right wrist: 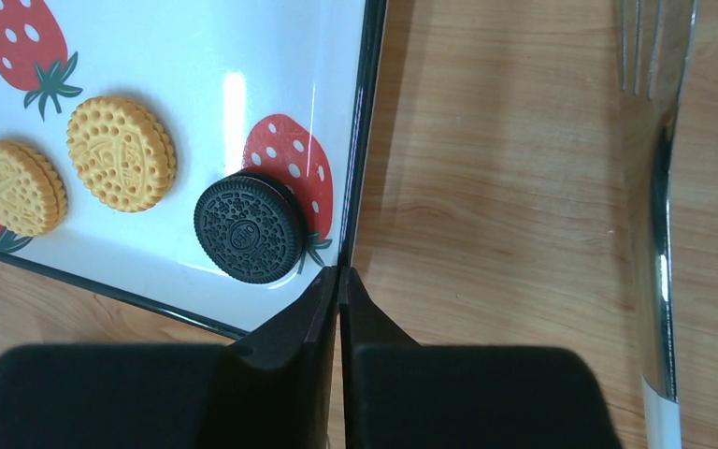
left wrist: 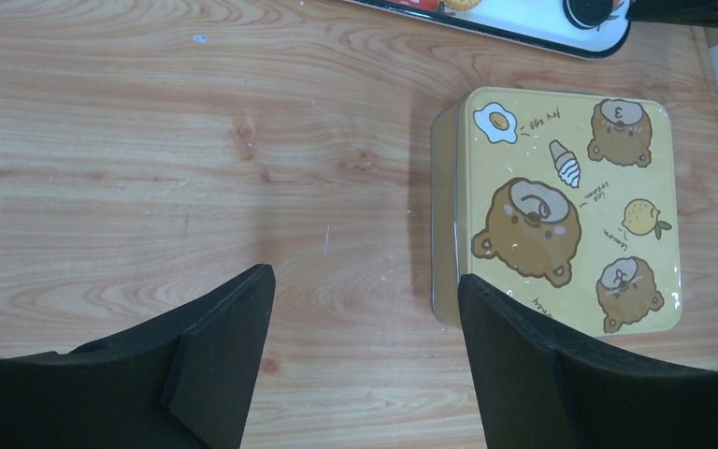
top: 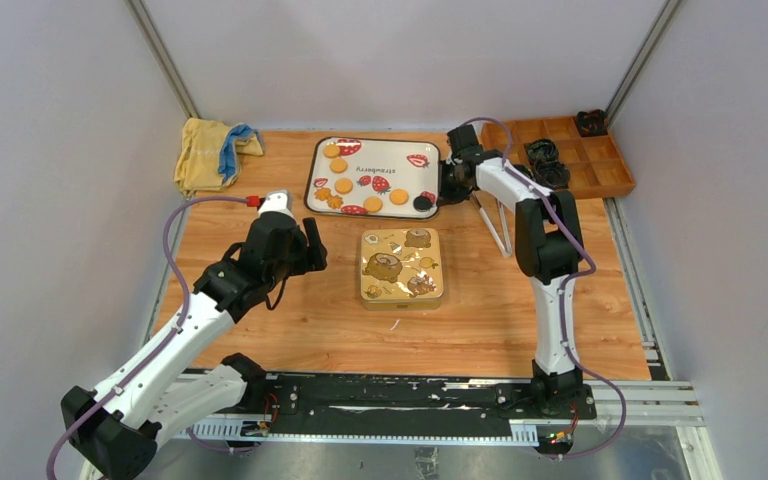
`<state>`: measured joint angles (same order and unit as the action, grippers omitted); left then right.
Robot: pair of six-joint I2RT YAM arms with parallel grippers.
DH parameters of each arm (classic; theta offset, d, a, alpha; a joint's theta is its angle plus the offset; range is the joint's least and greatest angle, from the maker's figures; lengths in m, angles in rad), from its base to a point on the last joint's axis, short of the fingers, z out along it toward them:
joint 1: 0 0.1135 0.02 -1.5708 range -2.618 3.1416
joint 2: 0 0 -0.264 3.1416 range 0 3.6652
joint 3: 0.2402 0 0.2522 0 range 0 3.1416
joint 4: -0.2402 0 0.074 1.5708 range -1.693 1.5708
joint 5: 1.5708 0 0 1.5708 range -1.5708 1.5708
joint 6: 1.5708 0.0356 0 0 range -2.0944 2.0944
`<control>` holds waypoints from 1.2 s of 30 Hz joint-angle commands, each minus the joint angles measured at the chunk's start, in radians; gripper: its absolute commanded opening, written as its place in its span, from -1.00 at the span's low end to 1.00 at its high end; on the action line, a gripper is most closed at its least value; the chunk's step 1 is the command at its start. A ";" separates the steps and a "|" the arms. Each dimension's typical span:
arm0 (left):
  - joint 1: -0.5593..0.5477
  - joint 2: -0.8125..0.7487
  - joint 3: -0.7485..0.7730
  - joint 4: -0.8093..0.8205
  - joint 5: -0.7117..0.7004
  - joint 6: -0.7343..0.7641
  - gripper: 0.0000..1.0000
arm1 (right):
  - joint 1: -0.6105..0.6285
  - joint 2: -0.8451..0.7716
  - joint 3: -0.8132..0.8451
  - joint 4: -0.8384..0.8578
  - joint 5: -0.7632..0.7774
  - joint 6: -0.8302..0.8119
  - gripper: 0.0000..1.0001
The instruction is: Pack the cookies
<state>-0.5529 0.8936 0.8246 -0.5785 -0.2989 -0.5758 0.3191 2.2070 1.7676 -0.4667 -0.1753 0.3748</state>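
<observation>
1. Top view:
   - A white tray (top: 392, 165) with a dark rim and red strawberry prints carries the word "strawberry".
   - The cookies (top: 344, 185) lie loose on it. They are golden round sandwich discs, a few of them flower-shaped, plus one black cookie (top: 422, 203) at the near right corner.
   - A square yellow tin (top: 402, 266) with its lid on sits just in front of the tray on the wood-grain table (top: 290, 320).
   - The left gripper (top: 316, 245) is left of the tin, apart from it.
   - The right gripper (top: 448, 185) is at the tray's right edge.
   - Metal tongs (top: 490, 225) lie right of the tray.
   - A crumpled yellow cloth (top: 205, 150) is at the far left, and an orange compartment organiser (top: 600, 170) at the far right.
2. Left wrist view:
   - The left gripper (left wrist: 365, 278) has its jaws wide apart with nothing between them, over bare wood.
   - The tin (left wrist: 570, 215) has a glossy lid printed with brown bears and the words "fry egg", "ice cream" and "lemon".
   - The tray's corner (left wrist: 533, 19) with the black cookie (left wrist: 581, 11) shows at the top edge.
3. Right wrist view:
   - The right gripper (right wrist: 339, 273) has its jaws almost together, only a slit between them, with the tips at the tray (right wrist: 243, 75) rim. I cannot tell whether they pinch the rim.
   - The black cookie (right wrist: 248, 227) has an embossed pattern and lies just beside the tips, partly over a strawberry print (right wrist: 290, 154).
   - Two golden cookies (right wrist: 120, 154) with dotted faces lie further left.
   - The tongs (right wrist: 659, 187) are polished metal with a tined end and a white handle.
</observation>
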 commanded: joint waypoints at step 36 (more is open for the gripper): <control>-0.002 -0.017 0.038 -0.026 -0.035 0.048 0.55 | -0.022 -0.077 -0.095 -0.141 0.503 -0.202 -0.61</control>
<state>-0.5529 0.9051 0.8433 -0.5827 -0.3111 -0.5446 0.3157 2.1078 1.6836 -0.5758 0.2436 0.2043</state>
